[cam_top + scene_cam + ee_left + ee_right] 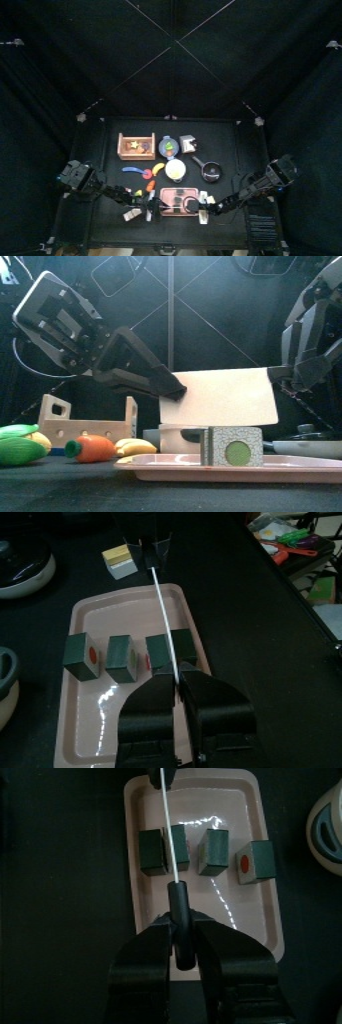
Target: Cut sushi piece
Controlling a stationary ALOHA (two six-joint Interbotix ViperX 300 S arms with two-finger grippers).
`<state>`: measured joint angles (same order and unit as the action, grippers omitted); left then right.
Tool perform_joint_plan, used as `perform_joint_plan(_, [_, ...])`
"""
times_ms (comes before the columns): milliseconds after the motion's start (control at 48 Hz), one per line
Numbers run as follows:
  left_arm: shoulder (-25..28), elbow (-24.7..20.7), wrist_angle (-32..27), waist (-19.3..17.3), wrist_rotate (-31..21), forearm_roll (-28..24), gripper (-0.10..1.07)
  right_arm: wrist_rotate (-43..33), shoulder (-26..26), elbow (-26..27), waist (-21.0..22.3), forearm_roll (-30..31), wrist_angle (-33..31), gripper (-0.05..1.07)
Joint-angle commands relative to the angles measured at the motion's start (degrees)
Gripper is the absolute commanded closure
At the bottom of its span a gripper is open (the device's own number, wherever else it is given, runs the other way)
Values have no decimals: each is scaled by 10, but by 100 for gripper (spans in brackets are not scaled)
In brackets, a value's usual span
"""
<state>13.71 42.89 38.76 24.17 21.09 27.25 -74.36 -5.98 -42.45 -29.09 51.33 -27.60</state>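
Lying on the pink tray (262, 888), the sushi piece (163, 848) sits under the white blade of the knife (166, 818). The right tool (181, 928) is closed around the knife's black handle. The left tool (178, 692) also looks closed near that blade. The tray rests on the desk (221, 140).

Pink tray (80, 662): glossy smooth plastic, shows light streaks. Sushi pieces (127, 657): matt dark green wrap, look like toy plastic. Knife blade (221, 396): flat white, matt, plastic-looking; edge-on it's a thin pale line. Knife handle (179, 918): black, smooth. Table (241, 602): matt black. Crate (87, 416): pale unfinished wood. Toy veg (91, 448): shiny plastic. Curtains (54, 80): matt black cloth.
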Motion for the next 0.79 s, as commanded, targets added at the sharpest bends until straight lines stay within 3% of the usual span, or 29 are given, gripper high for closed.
perform_joint_plan(0, [-5,-19,6,5,1,4,61,-4,-10,18,4,1,1,53])
perform_joint_plan(771, [-9,-21,11,14,4,27,61,-2,-5,18,2,-1,2,53])
